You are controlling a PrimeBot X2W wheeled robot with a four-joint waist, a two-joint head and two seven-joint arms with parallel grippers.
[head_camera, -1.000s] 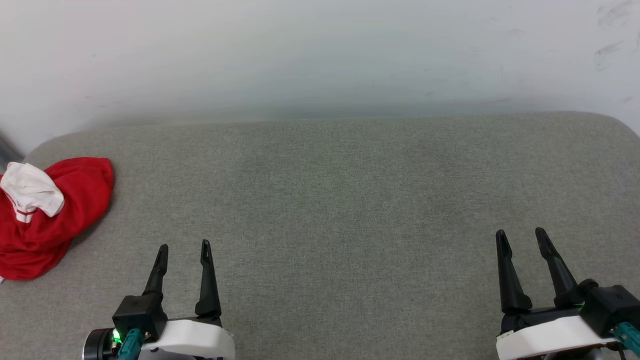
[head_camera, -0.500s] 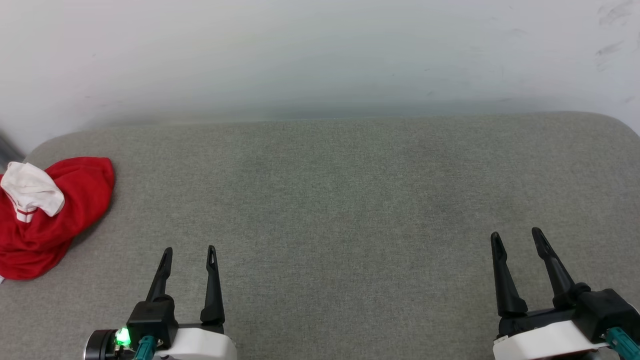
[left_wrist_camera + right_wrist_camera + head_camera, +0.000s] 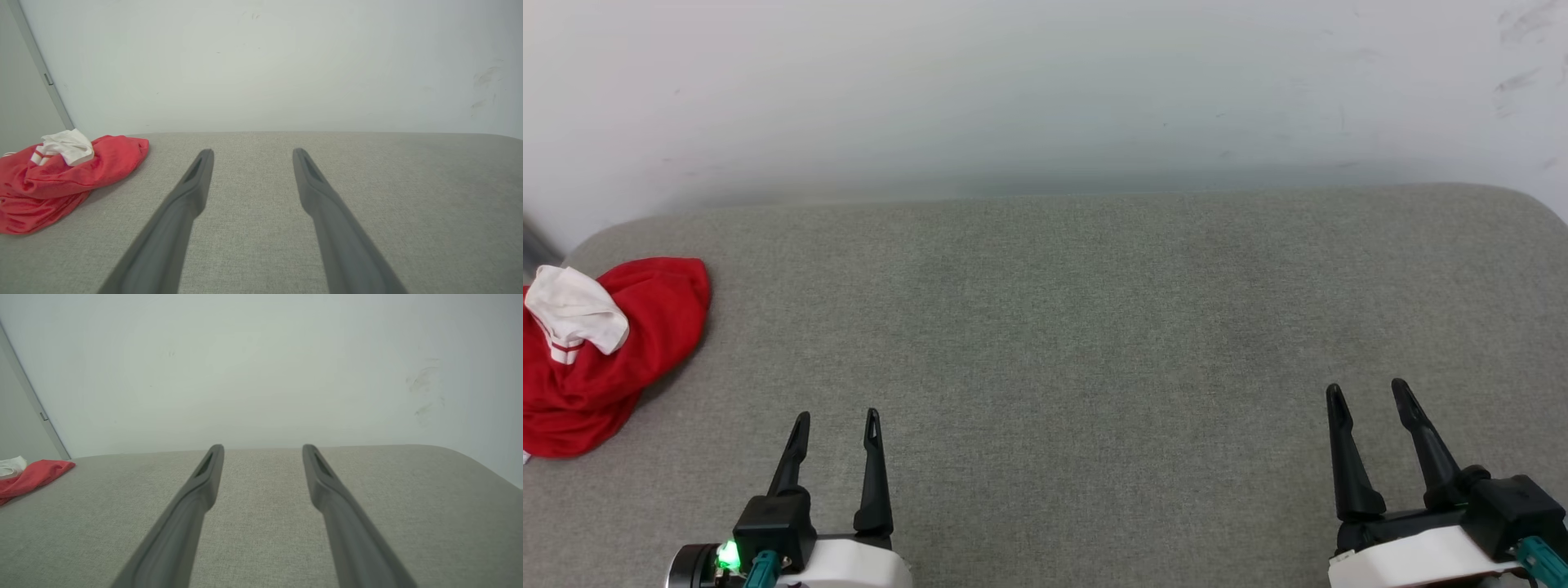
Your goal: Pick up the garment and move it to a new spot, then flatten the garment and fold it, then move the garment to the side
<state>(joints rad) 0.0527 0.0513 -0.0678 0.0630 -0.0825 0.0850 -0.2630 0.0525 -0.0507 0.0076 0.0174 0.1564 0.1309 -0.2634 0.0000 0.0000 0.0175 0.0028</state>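
The garment [image 3: 613, 359] is a crumpled red heap with a white sleeve on top, lying at the far left edge of the grey padded surface [image 3: 1054, 327]; part of it runs off the picture. The left wrist view has the garment [image 3: 61, 179] at the left, and the right wrist view catches the garment [image 3: 32, 477] far left. My left gripper [image 3: 837, 418] stands open near the front, to the right of the heap and apart from it. My right gripper [image 3: 1368, 389] stands open at the front right, with nothing between its fingers.
A pale wall [image 3: 1045, 90] rises right behind the padded surface. The surface has rounded back corners at left and right. A grey vertical strip [image 3: 41, 69] runs down the wall near the garment.
My left gripper has drawn back toward the front edge and slightly to the right. The right gripper has shifted back a little. The garment lies as before.
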